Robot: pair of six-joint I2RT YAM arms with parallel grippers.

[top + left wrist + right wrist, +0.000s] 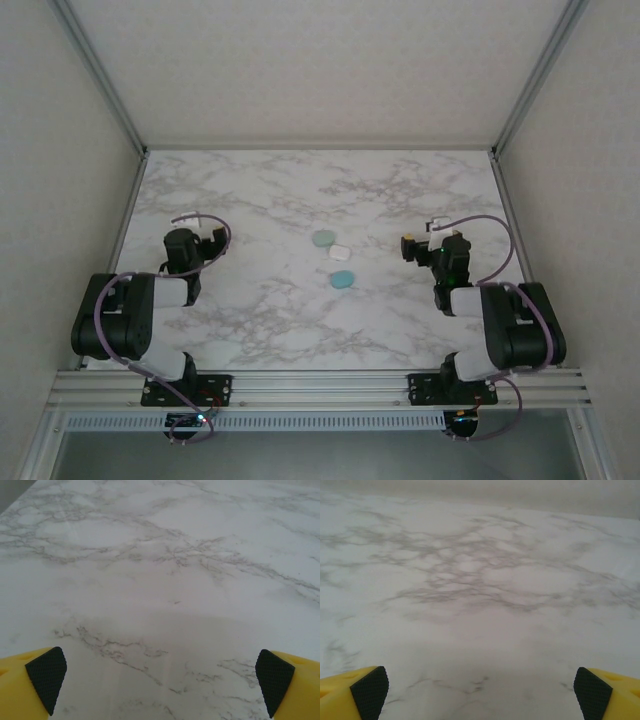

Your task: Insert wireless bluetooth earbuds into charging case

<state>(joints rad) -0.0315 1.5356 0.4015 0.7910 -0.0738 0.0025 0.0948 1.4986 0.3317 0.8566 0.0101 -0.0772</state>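
Three pebble-shaped charging cases sit clustered at the centre of the marble-patterned table (250, 190): a pale green case (322, 239), a white case (338, 253) just beside it at 4 o'clock, and a teal case (342, 279) slightly apart at 6 o'clock. The left gripper (160, 680) waits well off at the cluster's 9 o'clock and the right gripper (480, 687) at 3 o'clock, both with yellow jaws spread wide over bare tabletop, holding nothing.

A white-and-grey marbled table (250, 200) carries three small rounded cases near its middle: a pale green case (322, 239), a white case (339, 253) just beside it, and a teal case (342, 279) slightly apart, nearer the arms.
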